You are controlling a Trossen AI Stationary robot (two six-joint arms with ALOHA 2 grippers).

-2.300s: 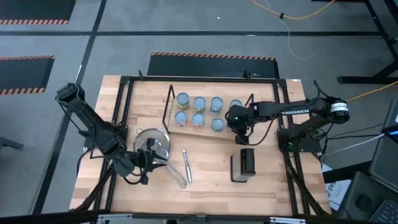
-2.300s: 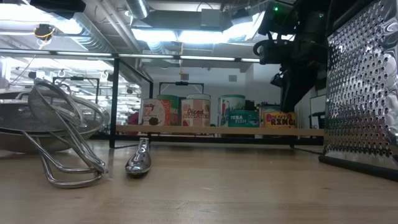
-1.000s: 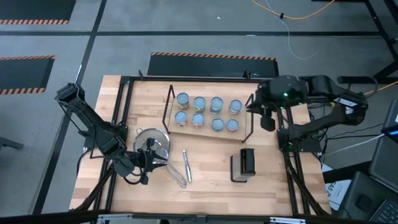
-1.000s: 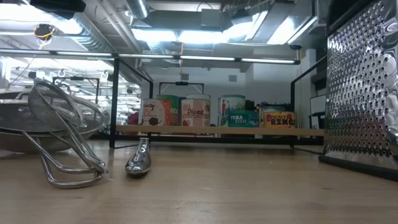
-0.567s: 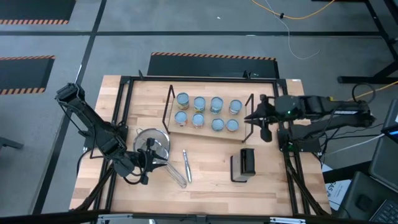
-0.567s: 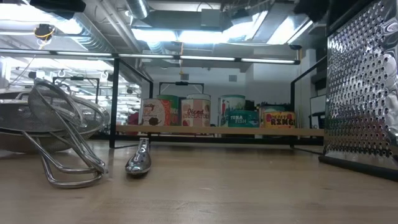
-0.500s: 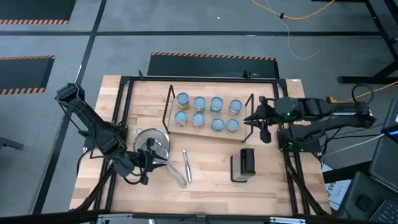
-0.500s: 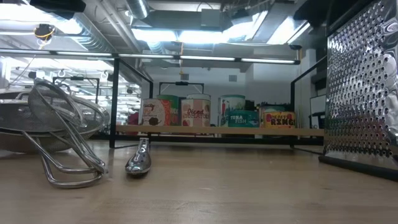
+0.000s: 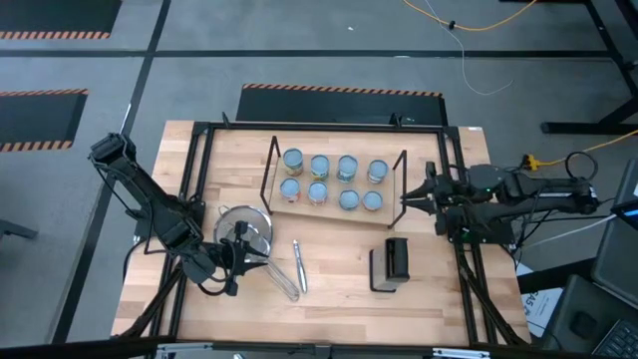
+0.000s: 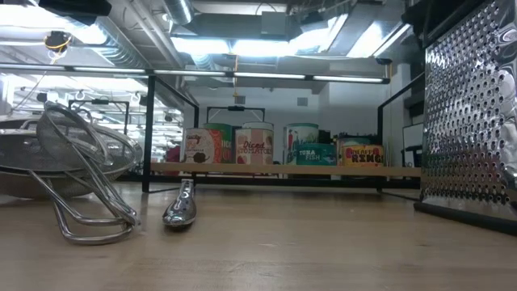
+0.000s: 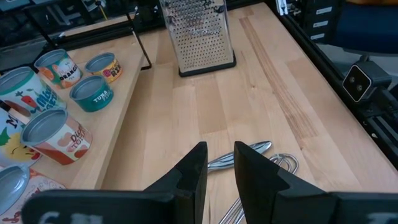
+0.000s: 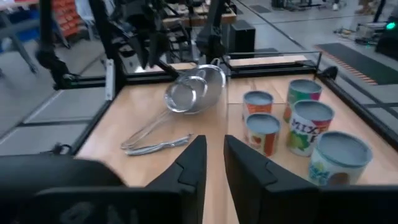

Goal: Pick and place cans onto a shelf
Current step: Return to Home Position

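Note:
Several cans (image 9: 319,166) stand upright in two rows on the shelf (image 9: 329,209), a light board with black wire frames at its short ends; the low view shows their labels (image 10: 254,145). My right gripper (image 9: 407,199) hovers just right of the shelf's right frame and points toward the cans (image 12: 264,130). Its fingers (image 12: 213,146) are open by a narrow gap with nothing between them. My left gripper (image 9: 236,267) waits near the front left beside the strainer, also open by a narrow gap (image 11: 219,152) and holding nothing.
A metal mesh strainer (image 9: 244,227) lies at the front left with a metal utensil (image 9: 298,264) beside it. A box grater (image 9: 396,261) stands at the front right and fills the low view's right side (image 10: 468,113). Black frame rails (image 9: 199,199) border the table.
My right gripper has risen from low over the shelf's right end and drawn back toward the table's right edge. It has tipped from pointing steeply down to almost level, facing the cans. The cans and the shelf have stayed where they were.

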